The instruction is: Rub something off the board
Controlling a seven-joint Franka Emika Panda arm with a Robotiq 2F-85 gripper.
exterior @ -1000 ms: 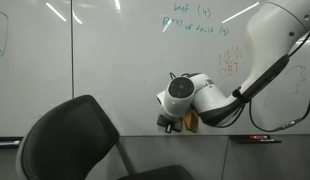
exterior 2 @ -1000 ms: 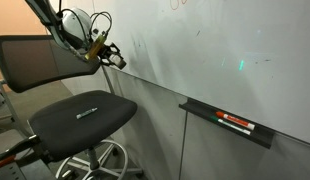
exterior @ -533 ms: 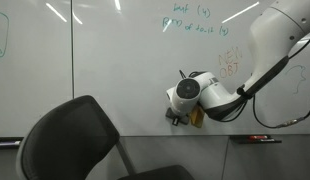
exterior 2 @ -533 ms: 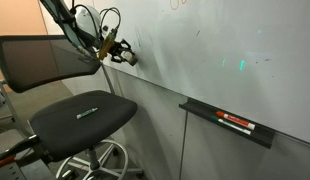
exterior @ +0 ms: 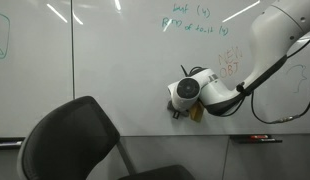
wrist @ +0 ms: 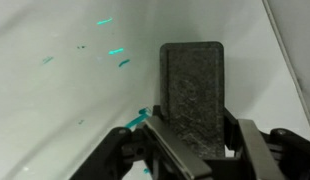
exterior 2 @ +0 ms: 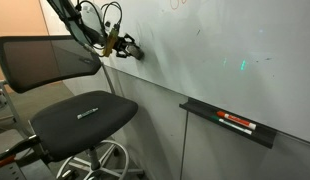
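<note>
In the wrist view the jaws clench a dark eraser pad (wrist: 191, 90) against the whiteboard (wrist: 45, 100), and the short teal strokes (wrist: 116, 52) lie near its upper-left corner, untouched.

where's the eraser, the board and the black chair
eraser (wrist: 192, 95): wrist view, middle of its dark face
board (exterior: 105, 70): an exterior view, bare white surface
black chair (exterior 2: 80, 118): an exterior view, seat cushion

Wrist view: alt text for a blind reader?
The gripper holds a dark grey eraser block against the white board. A few short teal strokes sit up and left of the block, one more at its lower left edge.
</note>
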